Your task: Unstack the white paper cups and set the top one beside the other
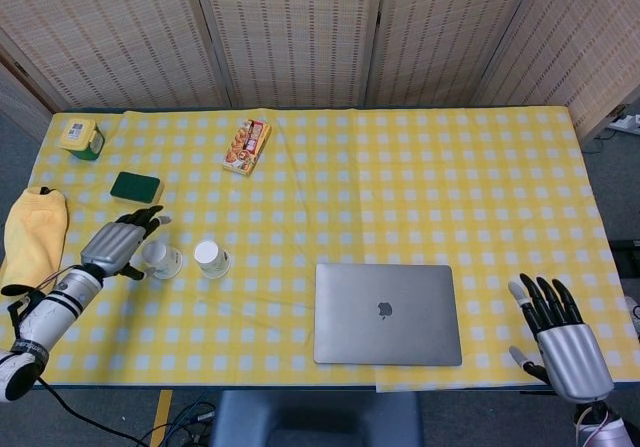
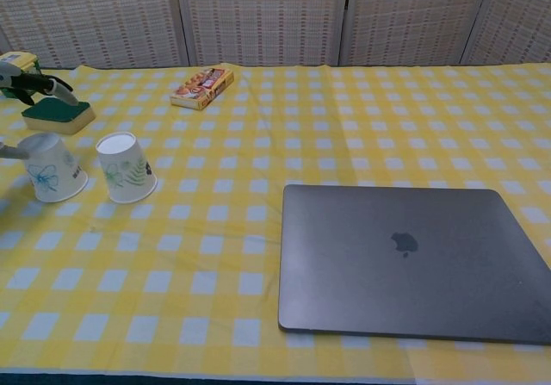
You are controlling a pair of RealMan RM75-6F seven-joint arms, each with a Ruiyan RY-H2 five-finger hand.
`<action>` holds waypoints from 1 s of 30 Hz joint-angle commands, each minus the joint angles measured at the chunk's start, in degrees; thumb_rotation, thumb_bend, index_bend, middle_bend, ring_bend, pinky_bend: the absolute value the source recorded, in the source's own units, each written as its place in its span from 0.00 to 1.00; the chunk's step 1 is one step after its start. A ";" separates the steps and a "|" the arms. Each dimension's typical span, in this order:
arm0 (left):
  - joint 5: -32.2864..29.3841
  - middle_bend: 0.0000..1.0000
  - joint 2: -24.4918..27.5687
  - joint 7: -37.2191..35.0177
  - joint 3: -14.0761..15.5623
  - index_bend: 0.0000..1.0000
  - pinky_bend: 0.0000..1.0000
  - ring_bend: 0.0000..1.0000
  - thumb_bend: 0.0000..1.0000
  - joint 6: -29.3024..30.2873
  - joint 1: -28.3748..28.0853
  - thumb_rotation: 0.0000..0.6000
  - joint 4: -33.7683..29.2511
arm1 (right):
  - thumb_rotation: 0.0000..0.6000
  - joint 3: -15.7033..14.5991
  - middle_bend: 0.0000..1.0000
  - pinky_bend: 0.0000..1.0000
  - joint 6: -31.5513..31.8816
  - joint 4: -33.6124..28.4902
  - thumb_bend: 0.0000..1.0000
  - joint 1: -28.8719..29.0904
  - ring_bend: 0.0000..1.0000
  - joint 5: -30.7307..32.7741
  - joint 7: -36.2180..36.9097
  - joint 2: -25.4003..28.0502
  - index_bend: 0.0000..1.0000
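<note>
2 cups [image 1: 160, 258] [image 1: 211, 258] stand inverted, side by side, near the tabletop's [image 1: 420, 197] left edge, already unstacked. Left robot hand [image 1: 122, 243], fingers spread, touches the outer cup, apparently releasing. Right robot hand [image 1: 562, 342] idles open.

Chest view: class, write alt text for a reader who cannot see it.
Two white paper cups stand upside down side by side on a yellow checked tablecloth, the left cup at the frame's edge, the right cup just beside it. A closed grey laptop lies at right; a snack box and green sponge sit behind.
</note>
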 commanded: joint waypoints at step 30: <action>27.96 0.00 -8.02 15.58 9.66 0.00 0.16 0.00 0.30 56.81 40.53 1.00 1.09 | 1.00 -0.25 0.00 0.00 -2.96 -0.08 0.19 0.22 0.00 2.14 0.30 0.20 0.00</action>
